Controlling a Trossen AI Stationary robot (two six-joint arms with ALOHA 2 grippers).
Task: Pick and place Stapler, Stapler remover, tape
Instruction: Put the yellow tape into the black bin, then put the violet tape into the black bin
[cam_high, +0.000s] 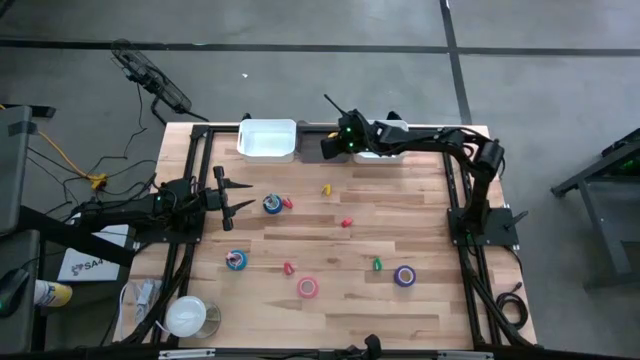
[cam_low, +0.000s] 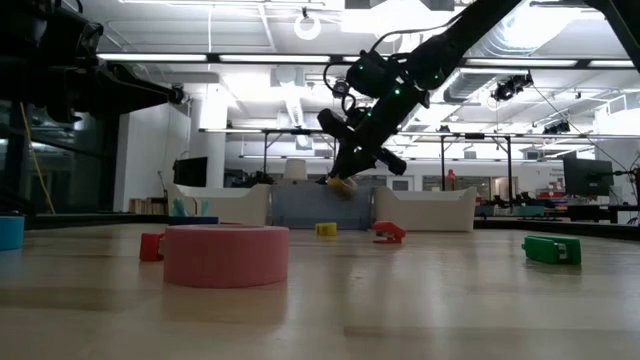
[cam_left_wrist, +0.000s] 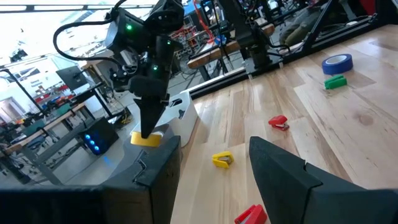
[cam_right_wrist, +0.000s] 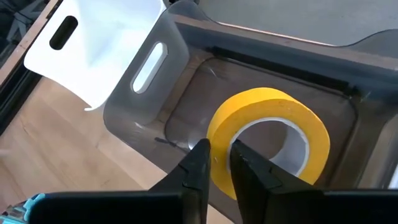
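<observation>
The wooden table (cam_high: 420, 215) is lying mostly bare across its middle and near side, with wide open board between the scattered pieces. Along the far edge a white bin (cam_high: 268, 139) is sitting, and just beside it a clear grey bin (cam_right_wrist: 186, 81) is tucked under the right arm.

The right gripper (cam_right_wrist: 216, 163) is hanging over that grey bin at the far edge, its fingers pinched on the wall of a yellow roll of tape (cam_right_wrist: 267, 134), one finger outside the ring and one inside the hole; the roll is hanging well above the bin's floor, at about the height of its rim.

The left gripper (cam_high: 238, 196) is waiting well above the left side of the table, fingers standing apart and holding nothing, pointing toward a blue roll (cam_high: 272, 204) near it.

Well apart on the near half are lying a teal roll (cam_high: 236, 260), a pink roll (cam_high: 308, 288) and a purple roll (cam_high: 404, 276), each with clear board around it. Small red (cam_high: 346, 222), yellow (cam_high: 326, 189) and green (cam_high: 377, 265) pieces are dotted between them.
</observation>
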